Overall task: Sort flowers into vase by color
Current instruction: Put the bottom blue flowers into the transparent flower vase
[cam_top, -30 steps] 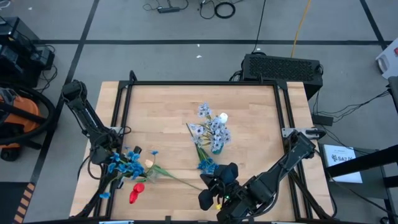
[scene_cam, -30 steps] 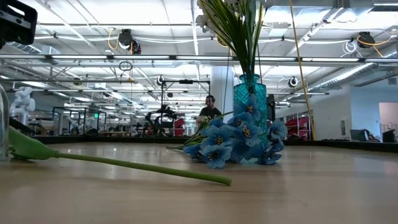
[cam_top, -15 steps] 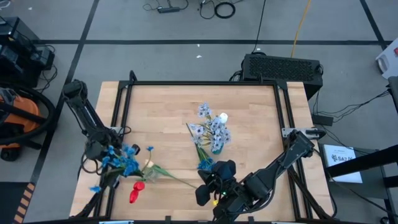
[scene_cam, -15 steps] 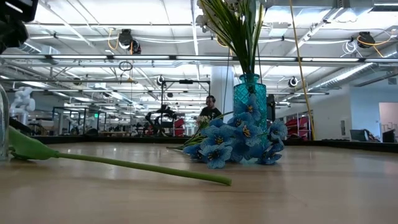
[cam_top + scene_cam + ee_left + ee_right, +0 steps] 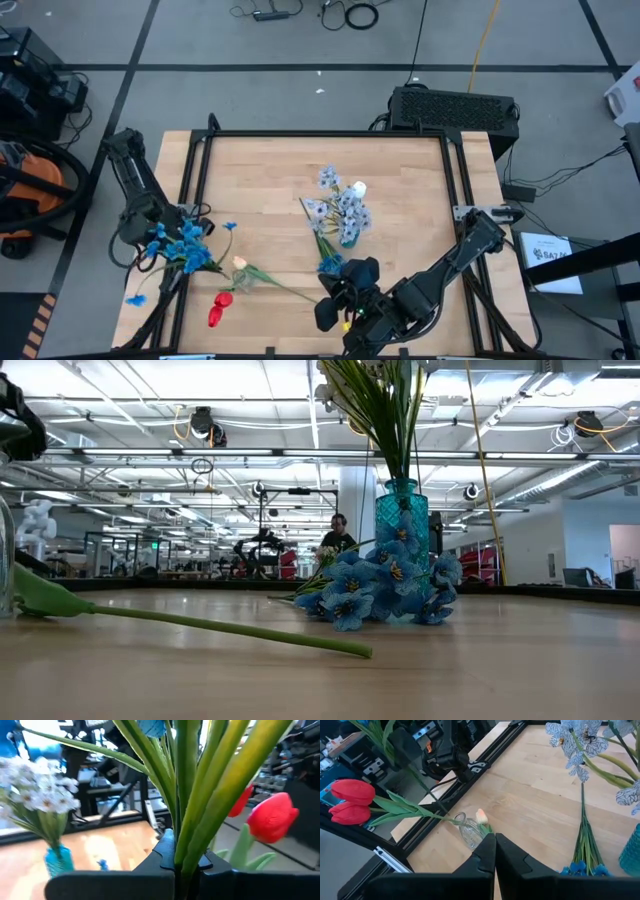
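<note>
Lifted since prev frame: bright blue sprays (image 5: 183,245), now off the table's left edge, stems clamped in my left gripper (image 5: 186,865). 2 red tulips (image 5: 351,800) stand in a clear glass vase, 1 cream tulip (image 5: 481,816) lies near front-left. 1 teal vase (image 5: 347,238) at centre. Right gripper (image 5: 495,851) closed, empty, at front edge.

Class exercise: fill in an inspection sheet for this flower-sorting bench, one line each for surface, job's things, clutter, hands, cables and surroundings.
Surface: pale wooden tabletop in a black frame.
Job's things: teal glass vase holding pale grey-blue sprays; bright blue spray lying beside it; red tulips in a small clear glass vase, cream tulip lying near it.
Clutter: nothing seen.
Hands: left hand shut on a bright blue bunch, lifted; right hand shut, empty, at the near edge.
Cables: loose leads on the floor.
Surroundings: grey floor, black box, a person far behind.
</note>
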### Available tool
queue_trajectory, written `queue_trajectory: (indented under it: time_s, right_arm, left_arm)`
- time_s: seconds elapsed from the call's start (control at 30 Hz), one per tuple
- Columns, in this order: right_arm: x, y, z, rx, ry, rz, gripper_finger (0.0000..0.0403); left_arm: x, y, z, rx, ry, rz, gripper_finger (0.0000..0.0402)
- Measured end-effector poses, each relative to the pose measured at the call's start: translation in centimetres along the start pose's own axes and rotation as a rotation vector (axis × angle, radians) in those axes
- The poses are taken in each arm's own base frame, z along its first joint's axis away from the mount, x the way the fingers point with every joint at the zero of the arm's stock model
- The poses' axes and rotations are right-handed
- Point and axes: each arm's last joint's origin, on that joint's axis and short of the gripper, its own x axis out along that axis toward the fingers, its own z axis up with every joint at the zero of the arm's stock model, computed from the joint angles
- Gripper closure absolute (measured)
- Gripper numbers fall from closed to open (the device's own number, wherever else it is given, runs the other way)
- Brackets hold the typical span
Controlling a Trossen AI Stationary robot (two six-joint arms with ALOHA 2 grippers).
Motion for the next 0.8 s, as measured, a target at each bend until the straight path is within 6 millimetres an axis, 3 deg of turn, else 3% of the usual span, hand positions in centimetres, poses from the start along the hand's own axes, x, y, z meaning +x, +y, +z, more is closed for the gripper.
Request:
queue_trajectory:
  time_s: [0.57, 0.67, 0.8]
  right_arm:
    - [2.1, 0.1, -1.3, -0.023, 0.017, -0.032, 0.0403]
    - [2.1, 0.1, -1.3, -0.021, 0.023, -0.030, 0.0403]
    - [2.1, 0.1, -1.3, -0.018, 0.023, -0.028, 0.0403]
  left_arm:
    - [2.0, 0.0, -1.3, 0.076, 0.081, 0.071, 0.0395]
    - [2.4, -0.3, -2.0, 0.067, 0.114, 0.065, 0.0394]
    - [2.6, -0.5, -4.4, 0.031, 0.163, 0.068, 0.0393]
